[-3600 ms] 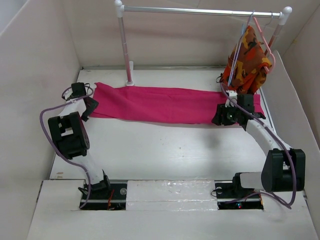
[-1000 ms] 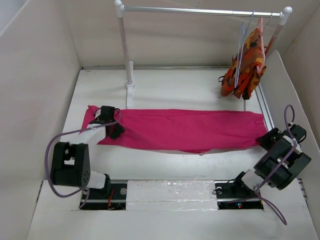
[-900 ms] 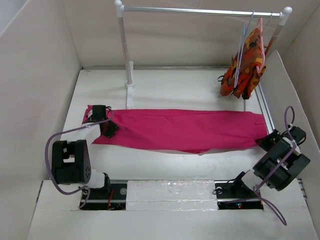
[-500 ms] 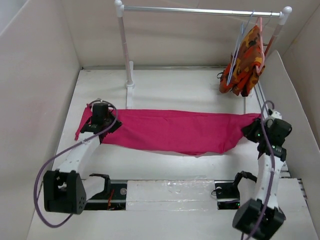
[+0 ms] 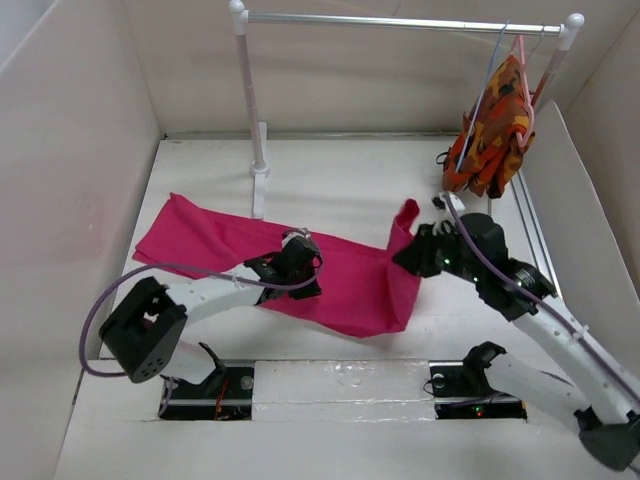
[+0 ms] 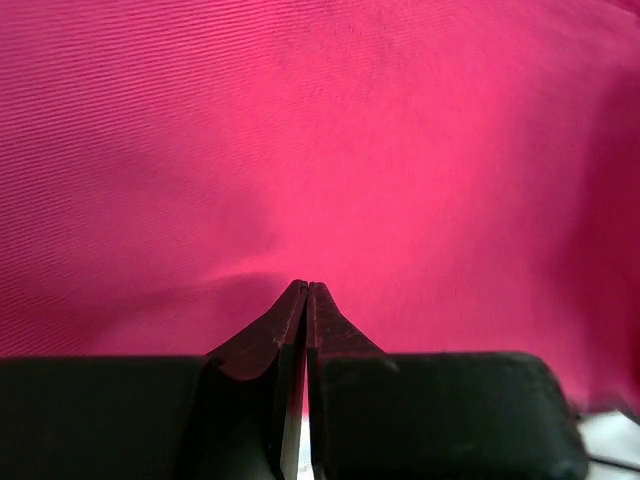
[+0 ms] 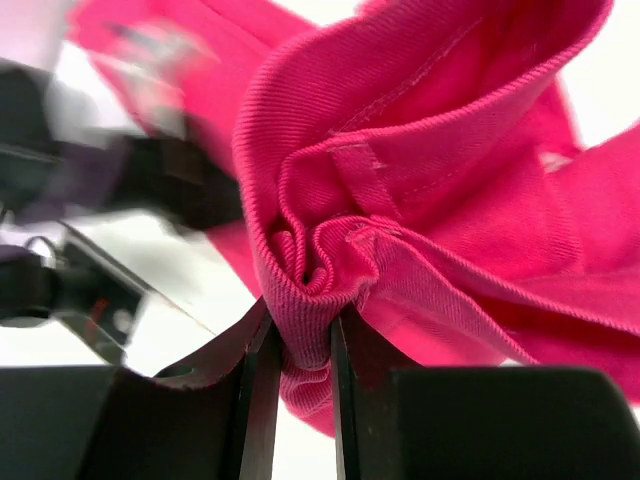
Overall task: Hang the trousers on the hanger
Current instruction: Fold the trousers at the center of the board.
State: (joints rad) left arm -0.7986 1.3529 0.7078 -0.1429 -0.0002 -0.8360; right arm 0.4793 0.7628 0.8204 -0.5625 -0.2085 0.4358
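The magenta trousers lie across the table, their right end lifted and folded back toward the middle. My right gripper is shut on that bunched waistband end, with cloth squeezed between its fingers, and holds it above the table. My left gripper rests on the trousers' middle near the front edge. Its jaws are shut, with the tips touching the flat cloth and a small crease beside them. The pale blue hanger hangs at the right end of the rail.
The white rail spans the back, its left post standing just behind the trousers. An orange patterned garment on a salmon-pink hanger hangs beside the blue one. White walls close in on both sides.
My right gripper has carried the trousers' right end up and leftward, folding it over. My left gripper has moved from the left end to the trousers' middle and closed.
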